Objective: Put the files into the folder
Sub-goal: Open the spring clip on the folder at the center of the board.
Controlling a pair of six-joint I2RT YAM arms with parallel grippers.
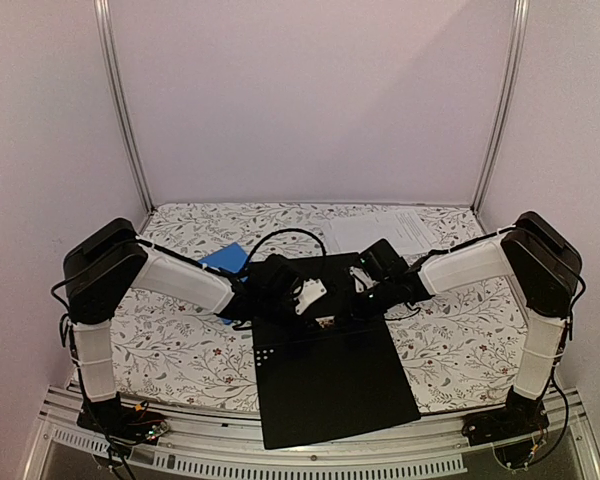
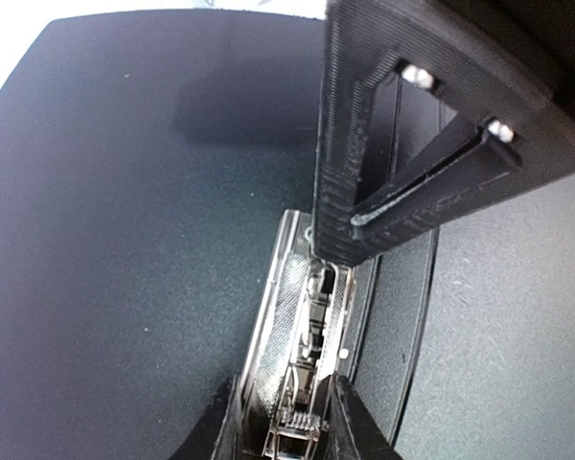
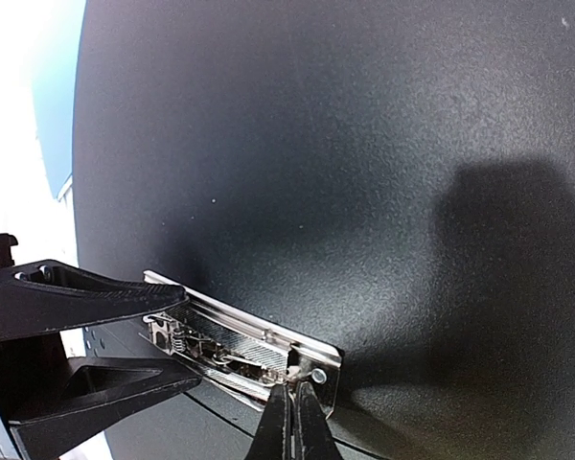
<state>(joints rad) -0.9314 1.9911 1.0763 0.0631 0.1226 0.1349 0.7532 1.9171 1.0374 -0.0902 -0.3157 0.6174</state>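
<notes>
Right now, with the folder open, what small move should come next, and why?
Probably the left gripper lifts the metal clip open: its fingers pinch one end, the shut right gripper touches the other, and the files lie outside the folder.

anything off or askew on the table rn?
Folder lies slightly skewed, near flap overhanging the table's front edge. Files flat, far right. Left end effector and right end effector both at the metal clip; nothing damaged.
</notes>
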